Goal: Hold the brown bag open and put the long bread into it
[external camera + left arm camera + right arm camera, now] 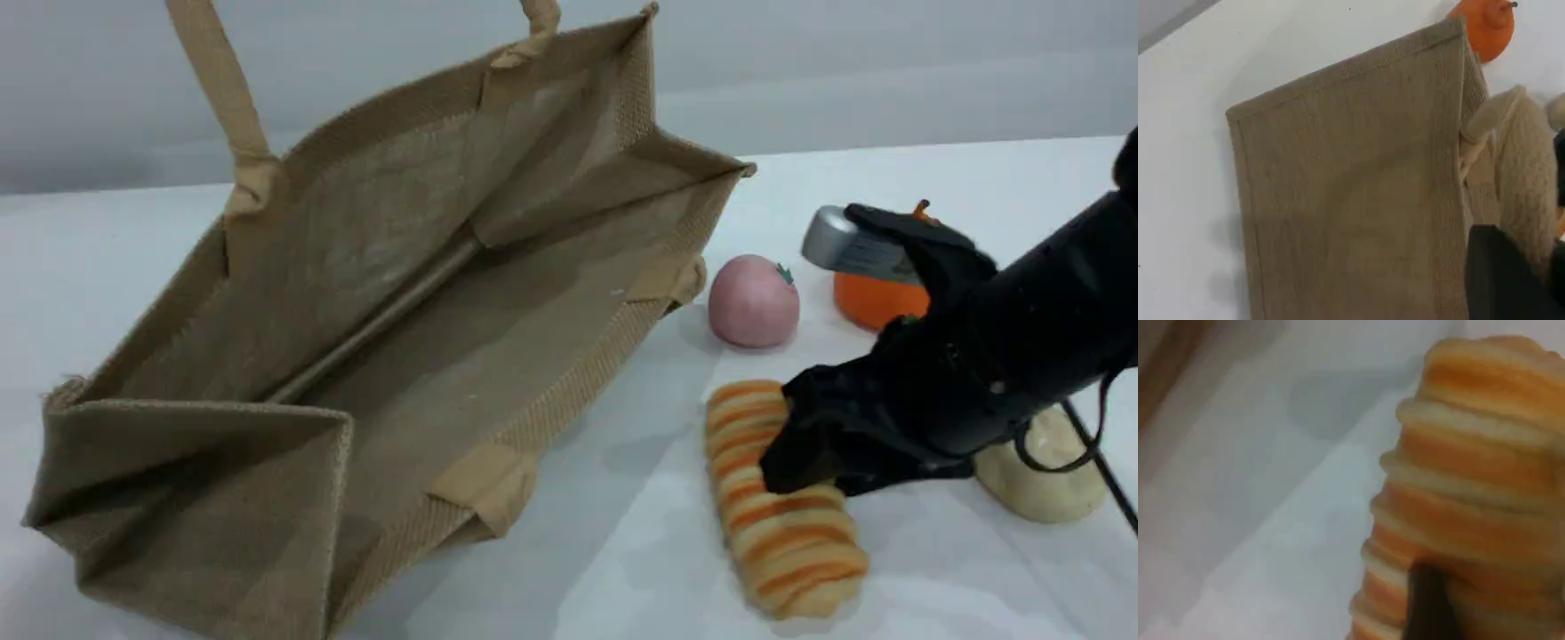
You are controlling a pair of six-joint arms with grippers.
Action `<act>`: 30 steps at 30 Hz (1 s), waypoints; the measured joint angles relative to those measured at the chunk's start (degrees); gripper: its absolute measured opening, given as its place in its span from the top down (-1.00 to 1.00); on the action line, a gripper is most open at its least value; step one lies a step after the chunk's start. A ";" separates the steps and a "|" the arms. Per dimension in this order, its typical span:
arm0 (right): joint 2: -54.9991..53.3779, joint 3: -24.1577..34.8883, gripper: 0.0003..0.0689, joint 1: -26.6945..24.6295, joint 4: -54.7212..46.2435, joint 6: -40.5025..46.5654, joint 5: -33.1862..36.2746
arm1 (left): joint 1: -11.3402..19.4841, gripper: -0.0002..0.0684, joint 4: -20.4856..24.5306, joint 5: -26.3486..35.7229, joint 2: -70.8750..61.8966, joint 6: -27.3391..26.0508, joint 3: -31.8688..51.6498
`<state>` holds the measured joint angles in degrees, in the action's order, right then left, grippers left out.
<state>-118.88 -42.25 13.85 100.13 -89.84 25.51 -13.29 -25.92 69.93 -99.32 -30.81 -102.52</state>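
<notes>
The brown bag (373, 293) lies on its side with its mouth gaping toward the camera. Its upper handle (222, 89) is pulled up past the top edge. The left wrist view looks down the bag's outer wall (1351, 200); my left gripper's black fingertip (1505, 280) sits by a beige handle (1525, 167), shut on it. The long bread (791, 542), striped orange and cream, rests on the table right of the bag. My right gripper (796, 449) is down over its middle, jaws wide around it. One fingertip (1428, 607) presses the loaf (1471, 453).
A pink round fruit (753, 300) and an orange fruit (876, 302) sit behind the bread. A pale bun (1040, 471) lies under the right arm. The bag's lower handle tabs (489, 484) fold over the mouth's front edge.
</notes>
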 joint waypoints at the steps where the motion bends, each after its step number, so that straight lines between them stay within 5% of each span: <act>1: -0.46 -0.06 -0.08 0.00 0.00 -0.12 1.09 | 0.00 0.77 0.00 0.00 0.00 0.00 0.00; 7: -1.95 -0.06 0.05 0.00 0.05 -0.13 2.04 | 0.00 0.77 0.00 0.00 0.00 0.00 0.00; 15: -2.18 -0.06 0.80 -0.12 0.00 -0.13 1.87 | 0.00 0.77 0.00 0.00 0.00 0.00 0.00; 23: 5.73 0.26 0.84 -0.12 -0.57 1.88 -0.36 | 0.00 0.77 -2.82 0.11 0.00 -2.13 -1.03; 30: 20.20 0.26 0.85 -0.12 -8.31 14.33 -9.37 | 0.00 0.77 -5.40 0.06 0.00 -2.18 -4.46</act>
<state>-98.68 -41.99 13.73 91.83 -75.51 16.13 -13.29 -31.32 69.99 -99.32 -32.99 -106.98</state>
